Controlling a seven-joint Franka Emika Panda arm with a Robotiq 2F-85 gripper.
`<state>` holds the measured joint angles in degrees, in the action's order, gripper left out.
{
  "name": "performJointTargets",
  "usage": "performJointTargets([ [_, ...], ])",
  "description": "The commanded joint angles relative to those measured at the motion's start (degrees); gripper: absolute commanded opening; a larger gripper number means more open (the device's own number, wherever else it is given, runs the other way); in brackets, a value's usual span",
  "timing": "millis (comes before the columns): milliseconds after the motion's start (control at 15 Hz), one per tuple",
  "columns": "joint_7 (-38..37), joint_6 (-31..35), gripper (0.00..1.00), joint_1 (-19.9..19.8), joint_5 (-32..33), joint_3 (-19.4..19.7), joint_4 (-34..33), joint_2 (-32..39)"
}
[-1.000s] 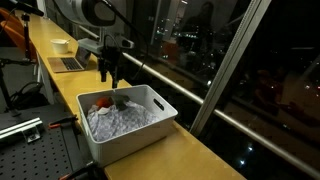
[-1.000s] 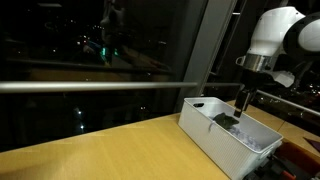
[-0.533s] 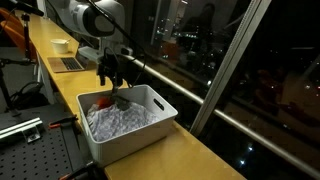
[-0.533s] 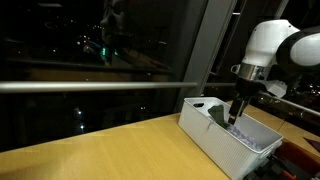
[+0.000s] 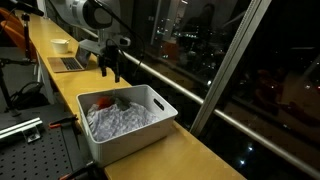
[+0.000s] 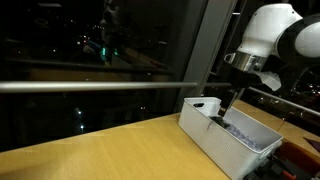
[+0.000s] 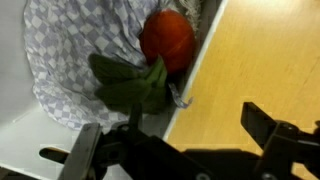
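A white bin (image 5: pixel 166 108) stands on the wooden table (image 5: pixel 190 155), also seen in the other exterior view (image 6: pixel 215 135). In it lie a lavender and white checkered cloth (image 7: pixel 60 50), a red round object (image 7: pixel 167 38) and a green leafy thing (image 7: pixel 130 85). The cloth (image 5: pixel 120 122) and the red object (image 5: pixel 102 100) also show in an exterior view. My gripper (image 5: pixel 109 70) hangs open and empty above the bin's far end. In the wrist view, the gripper (image 7: pixel 175 150) has bare table between its fingers, just beside the bin's rim. It also shows over the bin in an exterior view (image 6: pixel 229 106).
A laptop (image 5: pixel 68 63) and a white bowl (image 5: pixel 61 45) sit farther along the table. A glass window wall with a metal rail (image 5: pixel 200 95) runs along the table's far edge. A perforated metal board (image 5: pixel 30 140) lies on the near side of the bin.
The gripper has moved a short way level over the last second, and is at the same height as before. The green leafy thing in the bin has shifted.
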<state>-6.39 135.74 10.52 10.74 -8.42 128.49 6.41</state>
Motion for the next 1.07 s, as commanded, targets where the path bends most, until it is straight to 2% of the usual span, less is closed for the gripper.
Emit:
performJointTargets([
  [0,-1.7,-5.2,1.0,2.8,3.7,-1.9,-6.8,2.8],
  [333,0.3,-7.2,1.0,5.3,4.8,-2.8,-11.7,9.9],
  [667,11.9,-8.5,1.0,6.2,4.4,-4.3,-14.9,16.4],
  [1000,24.4,-14.4,1.0,5.6,5.8,-4.9,-17.1,15.4],
])
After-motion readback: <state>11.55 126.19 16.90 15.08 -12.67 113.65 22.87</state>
